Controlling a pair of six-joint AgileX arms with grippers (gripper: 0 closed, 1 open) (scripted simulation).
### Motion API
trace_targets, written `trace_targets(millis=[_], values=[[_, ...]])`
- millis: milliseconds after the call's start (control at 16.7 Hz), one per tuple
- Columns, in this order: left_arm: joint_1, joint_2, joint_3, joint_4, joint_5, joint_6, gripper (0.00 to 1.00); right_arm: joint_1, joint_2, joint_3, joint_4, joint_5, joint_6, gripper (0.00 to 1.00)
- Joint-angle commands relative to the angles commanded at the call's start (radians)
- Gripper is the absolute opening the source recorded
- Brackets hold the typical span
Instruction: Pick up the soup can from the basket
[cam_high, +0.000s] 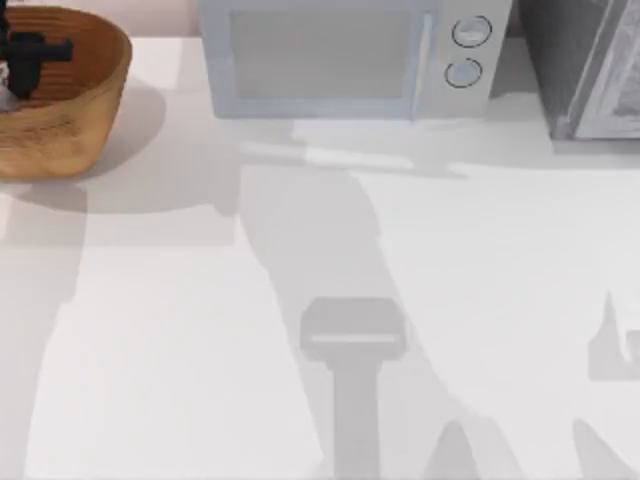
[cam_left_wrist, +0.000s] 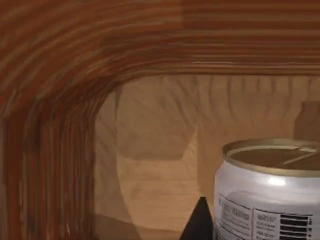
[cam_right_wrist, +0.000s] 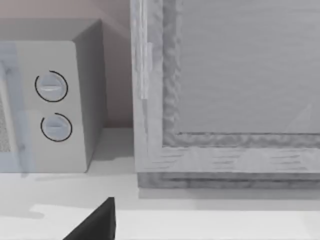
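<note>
One soup can (cam_left_wrist: 267, 192) stands upright inside the basket (cam_high: 70, 120), where the left gripper (cam_high: 30, 55) reaches in, its finger spread unclear.

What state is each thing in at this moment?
Can: upright inside the basket, not lifted.
Basket: upright at the table's far left.
Microwave: door shut.
Left gripper: down inside the basket, beside the can.
</note>
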Motion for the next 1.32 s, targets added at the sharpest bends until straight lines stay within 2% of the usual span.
trace_targets(millis=[300, 660, 1020, 1320], values=[[-0.037, -0.454, -0.451, 0.185, -0.087, -0.008, 0.00, 0.000, 0.000, 0.000, 0.000, 0.000, 0.000, 1.00], [-0.071, -1.227, -1.153, 0.473, -0.136, -0.031, 0.00, 0.000, 0.000, 0.000, 0.000, 0.000, 0.000, 1.00], [-0.081, -1.934, -1.789, 0.776, -0.094, -0.069, 0.00, 0.000, 0.000, 0.000, 0.000, 0.000, 0.000, 1.00], [-0.075, -2.286, -2.100, 0.969, -0.029, -0.095, 0.00, 0.000, 0.000, 0.000, 0.000, 0.000, 0.000, 1.00]])
